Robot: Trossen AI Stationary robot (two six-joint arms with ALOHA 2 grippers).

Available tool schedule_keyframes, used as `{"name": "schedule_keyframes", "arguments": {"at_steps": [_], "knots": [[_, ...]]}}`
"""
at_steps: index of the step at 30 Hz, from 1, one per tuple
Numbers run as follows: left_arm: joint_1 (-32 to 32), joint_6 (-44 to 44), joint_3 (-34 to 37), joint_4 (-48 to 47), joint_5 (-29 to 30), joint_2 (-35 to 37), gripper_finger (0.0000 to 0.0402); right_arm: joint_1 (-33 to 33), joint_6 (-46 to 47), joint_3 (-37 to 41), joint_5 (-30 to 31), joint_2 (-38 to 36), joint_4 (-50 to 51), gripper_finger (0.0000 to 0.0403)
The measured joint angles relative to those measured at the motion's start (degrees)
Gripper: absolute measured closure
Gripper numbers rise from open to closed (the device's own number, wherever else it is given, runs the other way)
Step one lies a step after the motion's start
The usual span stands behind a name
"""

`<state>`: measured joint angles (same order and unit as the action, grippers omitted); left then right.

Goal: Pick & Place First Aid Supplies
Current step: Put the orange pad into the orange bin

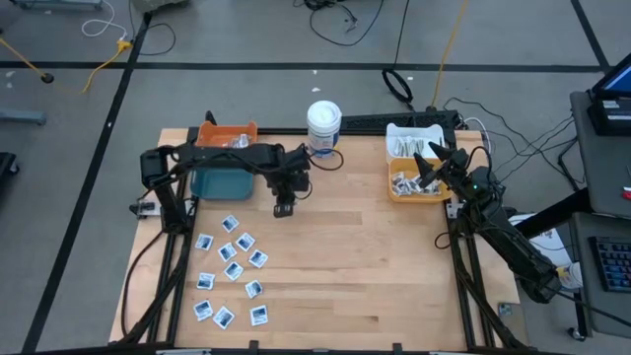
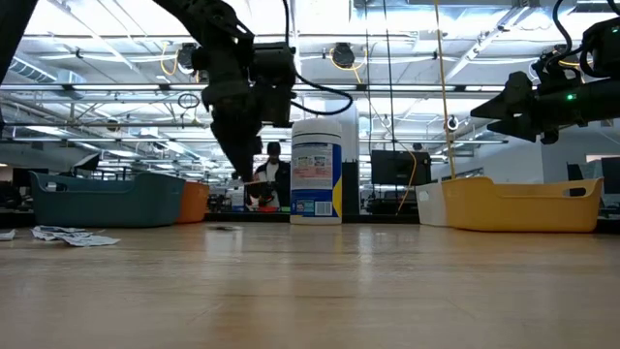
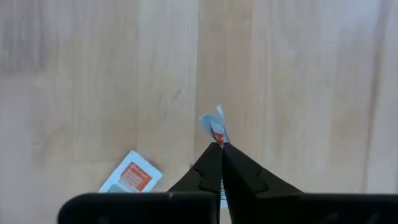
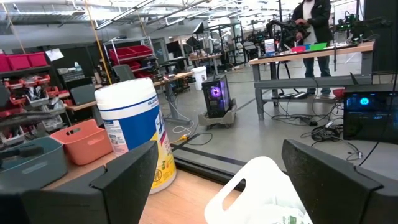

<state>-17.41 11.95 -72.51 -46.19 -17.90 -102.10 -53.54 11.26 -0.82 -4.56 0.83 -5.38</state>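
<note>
The yellow bin [image 1: 415,184] sits at the far right of the wooden table [image 1: 355,266] and holds a heap of narrow whitish wrapped strips [image 1: 406,181]; the white bin [image 1: 412,141] just behind it holds more pale packets, though what kind cannot be told. On the other side of the white cylindrical tub [image 1: 323,128], the orange bin [image 1: 228,135] carries a few pale items, and the teal bin [image 1: 221,180] in front of it shows no contents that can be made out. The high view shows the cluster of square white-and-blue sachets [image 1: 230,271] spread on the wood, well in front of the teal bin. Only the left wrist view shows what the left gripper [image 3: 220,145] has: its two dark fingers are pressed together on a tiny packet with a red mark [image 3: 214,124], which sticks out past the tips above the table, while a second red-marked packet [image 3: 130,176] lies flat on the wood near it. From above, that gripper is in front of the tub, just right of the teal bin. The right gripper [image 1: 430,165] hangs over the yellow bin with its fingers spread apart and nothing between them; its wrist view looks past the white bin toward the tub.
</note>
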Motion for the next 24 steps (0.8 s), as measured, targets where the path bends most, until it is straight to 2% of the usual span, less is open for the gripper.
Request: {"name": "schedule_keyframes", "arguments": {"at_steps": [5, 13, 19, 24], "knots": [[-0.09, -1.27, -0.02, -0.04, -3.06, 2.91, 0.0393, 0.0, 0.01, 0.01, 0.02, 0.01, -0.01, 0.0066], [-2.51, 3.0, -0.02, -1.91, -2.27, 5.74, 0.0398, 0.0, 0.01, 0.02, 0.0, 0.01, -0.01, 0.0066], [-10.59, 3.41, -0.11, -7.1, 5.21, 8.46, 0.0398, 0.02, -0.01, 0.0, 0.0, 0.01, -0.01, 0.0066], [-19.64, 1.78, -0.11, -10.27, 8.75, 9.33, 0.0398, 0.0, 0.0, 0.02, 0.01, -0.01, 0.01, 0.0066]]}}
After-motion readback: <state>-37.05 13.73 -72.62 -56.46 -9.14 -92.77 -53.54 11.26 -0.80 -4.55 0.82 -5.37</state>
